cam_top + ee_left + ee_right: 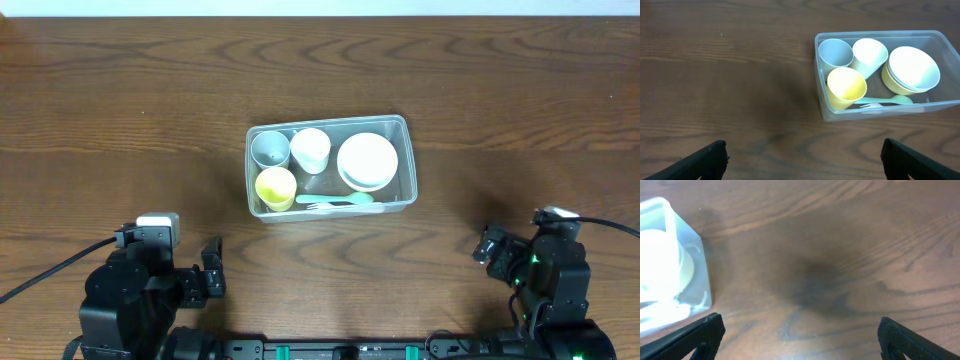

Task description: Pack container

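left pincer: jaws were spread wide with nothing held; only bare desk lay under the gap.
right pincer: same, jaws fully apart and empty over bare wood.
container: sat flat on the desk, ahead and to the right of the left pincer and ahead and to the left of the right pincer. It was well apart from both and touched neither.
grey cup: stood upright inside, in the corner on the left pincer's side, at the wall far from both pincers.
white cup: was just beside the grey cup along the same far wall, and looked tilted in the left wrist view.
yellow cup: stood mouth up at the left pincer's end, against the wall nearest the pincers.
white bowl: filled the right pincer's end, nested in a yellow bowl.
pale green spoon: lay flat along the near wall, between the yellow cup and the bowls.
white fork: lay alongside the spoon; whether they touched could not be told.
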You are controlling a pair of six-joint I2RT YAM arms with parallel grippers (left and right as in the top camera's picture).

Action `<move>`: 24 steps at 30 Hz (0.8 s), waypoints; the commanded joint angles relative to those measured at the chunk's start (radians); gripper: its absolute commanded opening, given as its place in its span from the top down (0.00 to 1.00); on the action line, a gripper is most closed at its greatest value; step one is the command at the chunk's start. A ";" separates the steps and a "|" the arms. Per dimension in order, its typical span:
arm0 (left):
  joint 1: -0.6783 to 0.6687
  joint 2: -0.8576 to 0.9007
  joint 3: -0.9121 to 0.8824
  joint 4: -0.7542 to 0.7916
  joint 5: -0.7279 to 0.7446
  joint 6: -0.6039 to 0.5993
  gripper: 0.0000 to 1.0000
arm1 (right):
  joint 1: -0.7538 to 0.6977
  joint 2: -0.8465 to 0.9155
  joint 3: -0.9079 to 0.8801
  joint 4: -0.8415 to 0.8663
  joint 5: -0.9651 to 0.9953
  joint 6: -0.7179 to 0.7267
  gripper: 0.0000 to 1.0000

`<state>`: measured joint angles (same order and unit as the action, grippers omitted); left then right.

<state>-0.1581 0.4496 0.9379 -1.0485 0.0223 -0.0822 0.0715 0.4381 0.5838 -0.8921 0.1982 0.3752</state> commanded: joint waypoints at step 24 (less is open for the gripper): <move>0.002 -0.003 -0.006 0.003 -0.011 -0.013 0.02 | 0.028 -0.433 -0.497 0.779 -0.173 -0.313 0.01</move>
<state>-0.1581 0.4488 0.9367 -1.0470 0.0219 -0.0822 0.0883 0.0128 0.1509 -0.2066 0.0349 0.1577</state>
